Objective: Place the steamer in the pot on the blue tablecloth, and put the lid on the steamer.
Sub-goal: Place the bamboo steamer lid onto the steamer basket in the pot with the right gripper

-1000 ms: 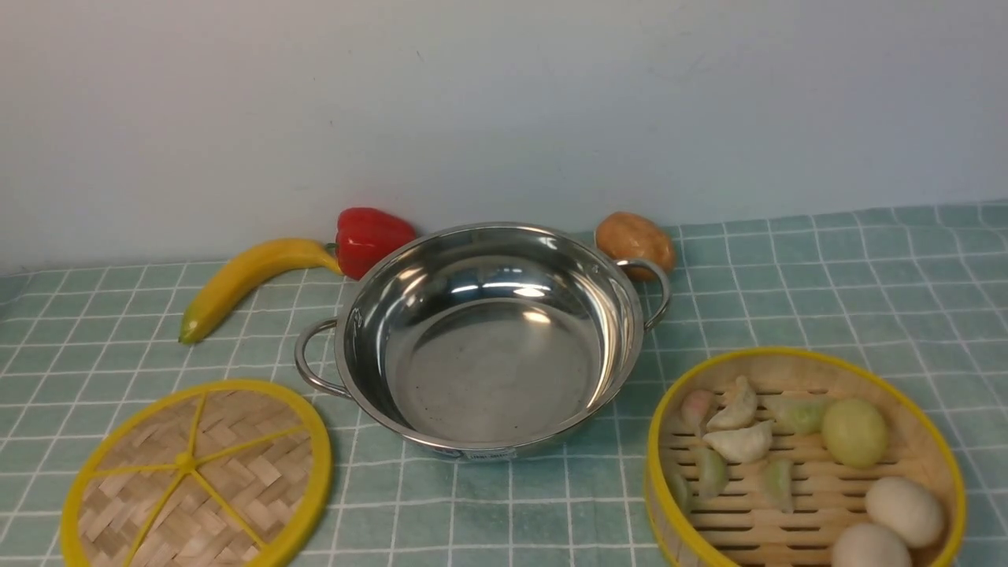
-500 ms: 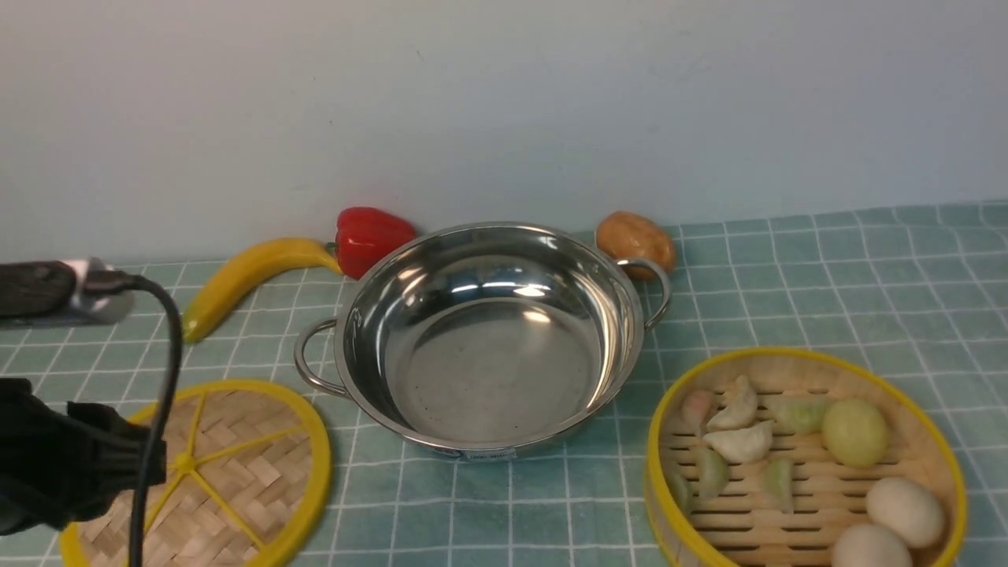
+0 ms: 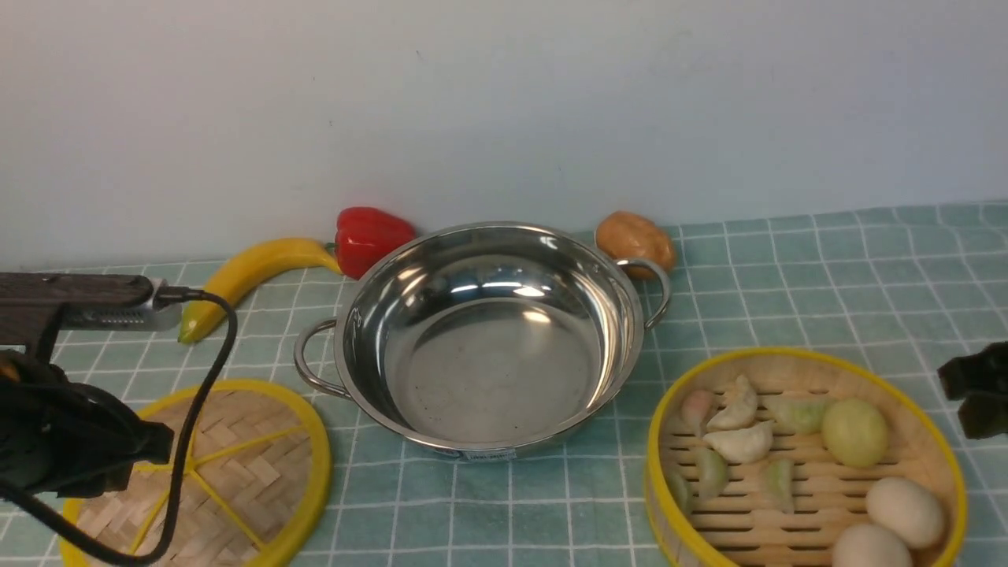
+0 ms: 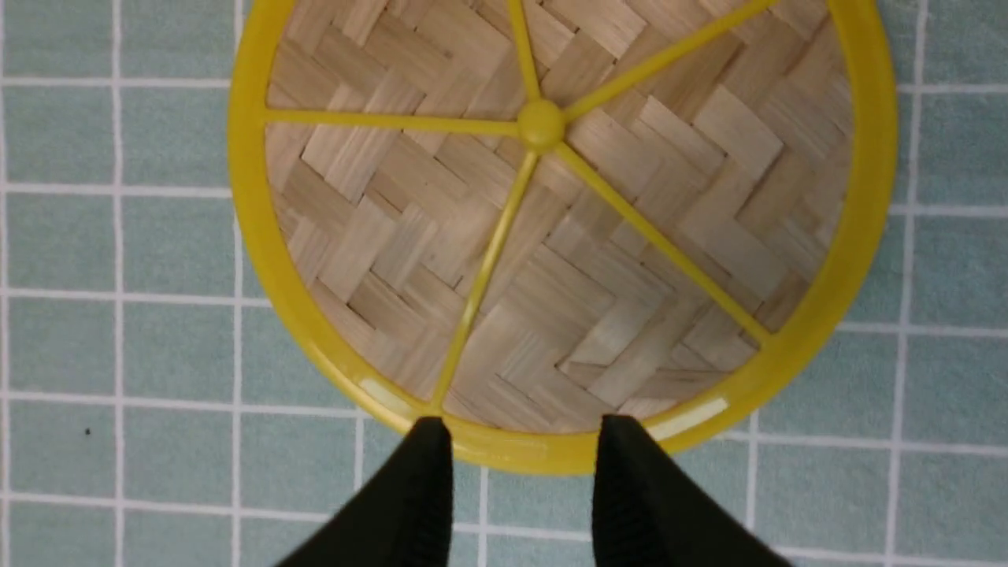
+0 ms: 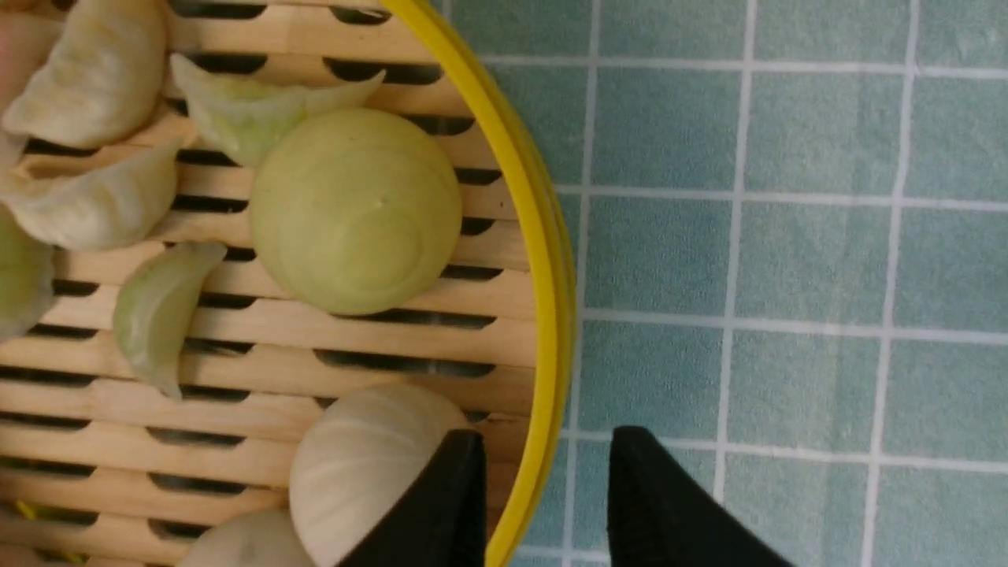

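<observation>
The steel pot [image 3: 488,378] sits empty mid-cloth on the blue tablecloth [image 3: 827,276]. The woven lid [image 3: 252,449] lies flat to its front left. My left arm [image 3: 63,449] hangs over the lid. In the left wrist view my left gripper [image 4: 524,425] is open, its fingertips [image 4: 431,441] above the lid's [image 4: 551,260] yellow rim. The steamer [image 3: 787,370] stands at the front right with food in it. My right gripper [image 5: 543,433] is open and straddles the steamer's rim [image 5: 543,260], one finger over a white bun, the other over cloth.
A banana [image 3: 244,276], a red pepper [image 3: 370,236] and a brown potato [image 3: 634,240] lie behind the pot against the pale wall. Dumplings [image 3: 740,441] and round buns [image 3: 854,431] fill the steamer. My left arm's cable [image 3: 197,378] loops over the lid.
My left arm came in from the left edge and moved further over the lid. My right gripper has appeared at the right edge beside the steamer. Pot, lid and steamer stayed put.
</observation>
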`<move>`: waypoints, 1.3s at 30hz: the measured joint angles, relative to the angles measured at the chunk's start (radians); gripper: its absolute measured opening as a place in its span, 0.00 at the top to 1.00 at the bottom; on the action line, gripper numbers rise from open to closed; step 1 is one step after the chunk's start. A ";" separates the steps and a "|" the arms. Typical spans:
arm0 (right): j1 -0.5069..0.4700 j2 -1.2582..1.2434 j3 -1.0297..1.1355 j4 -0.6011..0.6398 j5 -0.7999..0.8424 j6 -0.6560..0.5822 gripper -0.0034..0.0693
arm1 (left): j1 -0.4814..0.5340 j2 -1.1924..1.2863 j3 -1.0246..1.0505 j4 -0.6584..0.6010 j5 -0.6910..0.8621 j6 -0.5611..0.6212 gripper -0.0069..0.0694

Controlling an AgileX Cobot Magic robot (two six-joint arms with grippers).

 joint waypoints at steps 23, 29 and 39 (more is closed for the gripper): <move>0.000 0.272 -0.004 0.029 -0.145 -0.018 0.74 | 0.000 0.139 -0.002 0.089 -0.132 -0.060 0.59; 0.002 0.274 -0.005 0.018 -0.139 -0.018 0.86 | 0.000 0.140 -0.002 0.089 -0.134 -0.060 0.59; 0.002 0.160 -0.159 -0.015 0.140 -0.025 0.86 | 0.000 0.140 -0.002 0.089 -0.137 -0.061 0.59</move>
